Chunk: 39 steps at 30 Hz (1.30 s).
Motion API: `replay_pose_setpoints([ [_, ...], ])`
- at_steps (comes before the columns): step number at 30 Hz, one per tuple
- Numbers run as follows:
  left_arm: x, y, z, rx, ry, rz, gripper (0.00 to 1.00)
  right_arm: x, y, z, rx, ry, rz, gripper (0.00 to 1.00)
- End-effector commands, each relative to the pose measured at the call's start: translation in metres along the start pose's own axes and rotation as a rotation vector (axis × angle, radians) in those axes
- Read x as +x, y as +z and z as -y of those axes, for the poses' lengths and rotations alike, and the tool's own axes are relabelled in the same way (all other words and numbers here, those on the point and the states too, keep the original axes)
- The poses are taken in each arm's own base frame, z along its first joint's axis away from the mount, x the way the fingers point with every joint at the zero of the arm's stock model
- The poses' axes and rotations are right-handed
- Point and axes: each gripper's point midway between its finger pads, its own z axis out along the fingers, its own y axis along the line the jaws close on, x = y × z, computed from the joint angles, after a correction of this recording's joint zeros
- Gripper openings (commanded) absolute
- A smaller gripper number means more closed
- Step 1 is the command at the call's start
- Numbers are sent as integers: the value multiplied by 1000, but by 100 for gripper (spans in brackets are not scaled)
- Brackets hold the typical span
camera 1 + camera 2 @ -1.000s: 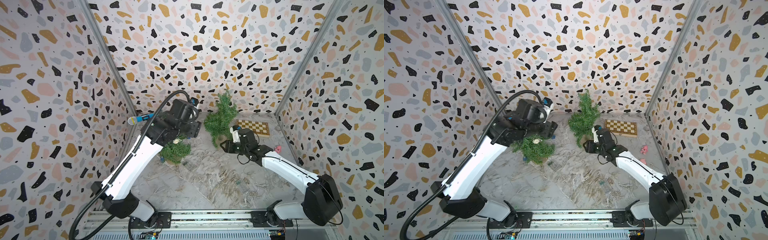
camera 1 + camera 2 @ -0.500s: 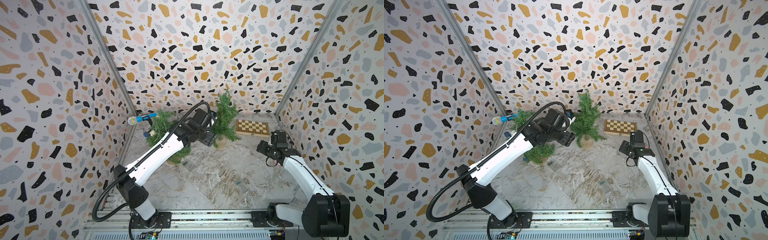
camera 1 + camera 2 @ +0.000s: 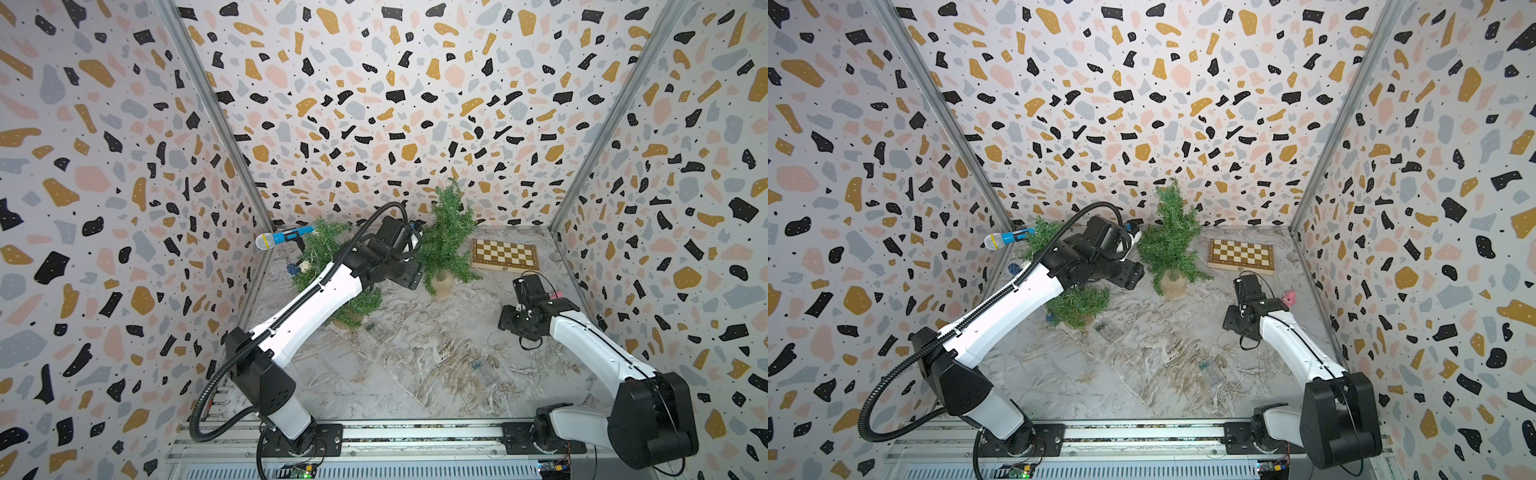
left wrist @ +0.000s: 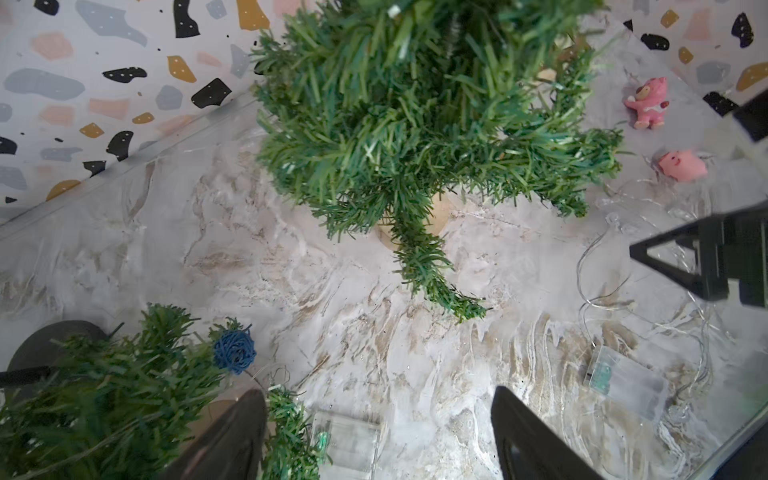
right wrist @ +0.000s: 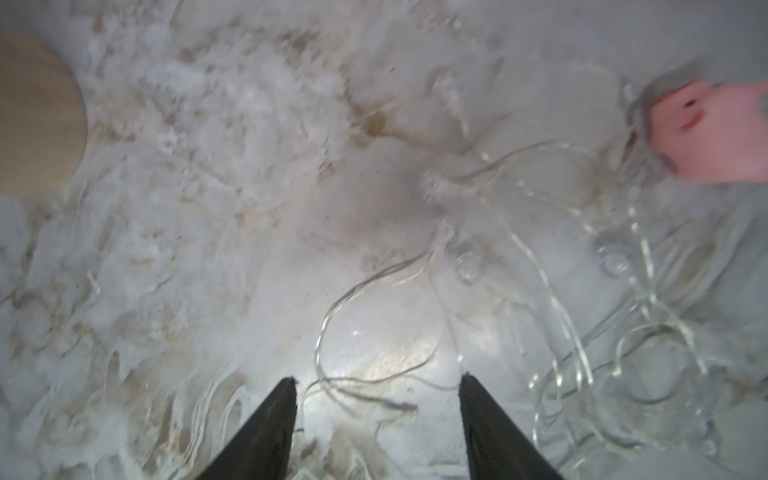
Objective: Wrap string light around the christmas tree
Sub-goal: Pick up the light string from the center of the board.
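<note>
Right wrist view: right gripper (image 5: pixel 378 378) hangs low over the worktop (image 5: pixel 208 249), fingers roughly half spread, nothing pinched. Strands of the string light (image 5: pixel 552 299) lie flat on the surface between and just ahead of the tips; what looks like a loose end sits close by.

Location: the light's loose coils lie by the right edge of the worktop, beside a pink toy (image 5: pixel 715 133). Its clear battery box (image 3: pixel 482 368) lies nearer the front edge, apart from the coils. The christmas tree (image 3: pixel 446 241) stands upright near the middle of the back edge, well apart from the coils. No wire confirmed on it; picture too coarse to tell.

Left gripper (image 4: pixel 376 390): fingers wide apart, empty, hovering beside the tree's lower branches.

Handling, est.:
- Wire v. thin, light, limp but springy; loops likely to snag each other and the needles.
- Clear and smooth, so prob. slippery; lying flat, hard to get under.
- Bulbs small, treat as fragile.
- Battery box is the only real weight; expect it to drag.

Rec.: you should grip one strand near the loose end, not the bundle, and close fully.
</note>
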Motion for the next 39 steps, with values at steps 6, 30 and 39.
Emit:
replay_pose_setpoints([
  [6, -12, -13, 15, 96, -26, 53, 83, 71, -12, 30, 126, 32, -208, 65],
  [30, -37, -37, -4, 121, -127, 107, 80, -34, -119, -81, -306, -206, 2, 0],
  [39, -39, -51, 5, 169, -152, 122, 77, -105, -219, -143, -658, -220, 216, 0],
])
